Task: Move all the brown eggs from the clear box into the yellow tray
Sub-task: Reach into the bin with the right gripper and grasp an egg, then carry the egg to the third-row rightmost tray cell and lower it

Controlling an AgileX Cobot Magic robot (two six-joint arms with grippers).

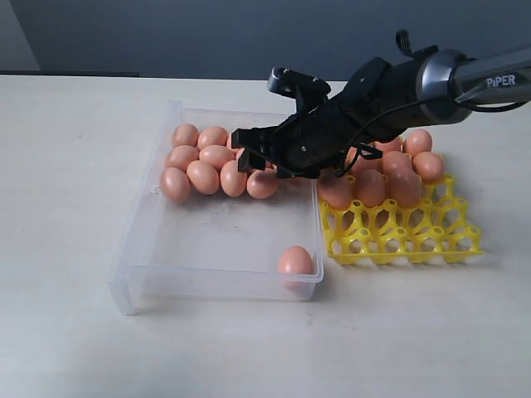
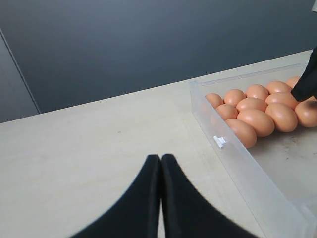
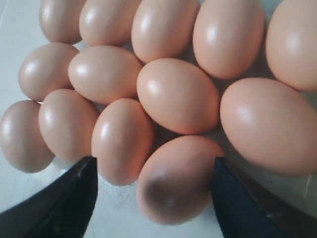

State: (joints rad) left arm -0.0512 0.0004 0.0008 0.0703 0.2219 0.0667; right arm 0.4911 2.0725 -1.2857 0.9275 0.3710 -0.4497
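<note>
Task partway.
- Yellow tray: far rows hold brown eggs; near cups bare; arm hides part.
- Clear box: tight cluster of roughly a dozen eggs at far end; lone egg in near corner by tray.
- Right pincer: released, jaws spread wide over cluster edge, nearest egg between them, nothing grasped.
- Left pincer: clenched, empty, over desk outside box.
- Judgement: likely under half moved; cluster plus lone egg remain.
</note>
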